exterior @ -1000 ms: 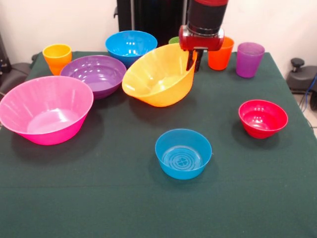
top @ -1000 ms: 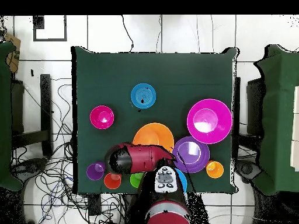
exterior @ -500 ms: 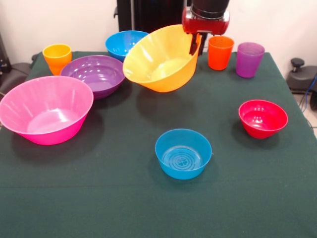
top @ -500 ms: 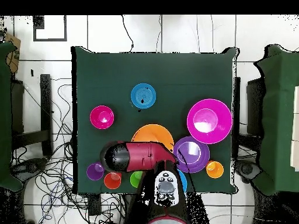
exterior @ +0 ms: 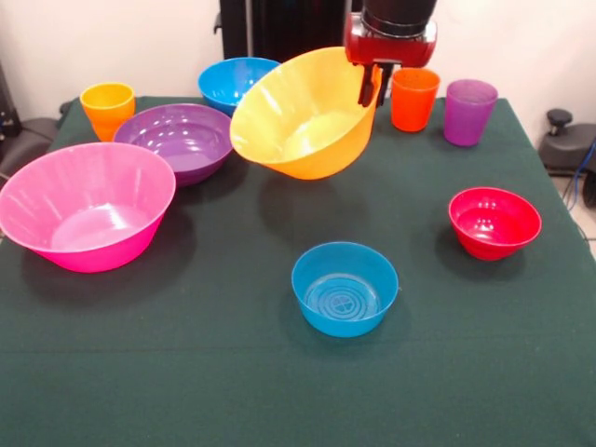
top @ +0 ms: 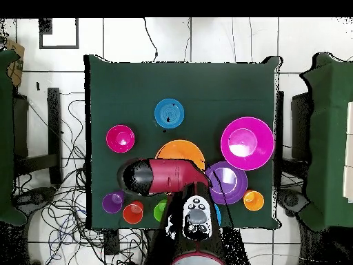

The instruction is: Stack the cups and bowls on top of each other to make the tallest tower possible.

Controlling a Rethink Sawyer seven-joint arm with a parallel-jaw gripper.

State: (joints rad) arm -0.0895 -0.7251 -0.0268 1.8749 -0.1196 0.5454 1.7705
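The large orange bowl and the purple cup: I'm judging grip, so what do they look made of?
Large orange bowl: likely glossy moulded plastic, with bright highlights inside. Purple cup: probably translucent plastic, as light glows through its wall.

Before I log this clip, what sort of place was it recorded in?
Most likely a robotics lab. The table, covered in green cloth, stands on a tiled floor strewn with loose cables, and a robot gripper holds the large orange bowl by its rim above the table.

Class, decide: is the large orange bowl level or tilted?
Tilted: the large orange bowl hangs off the table from the gripper pinching its rim.
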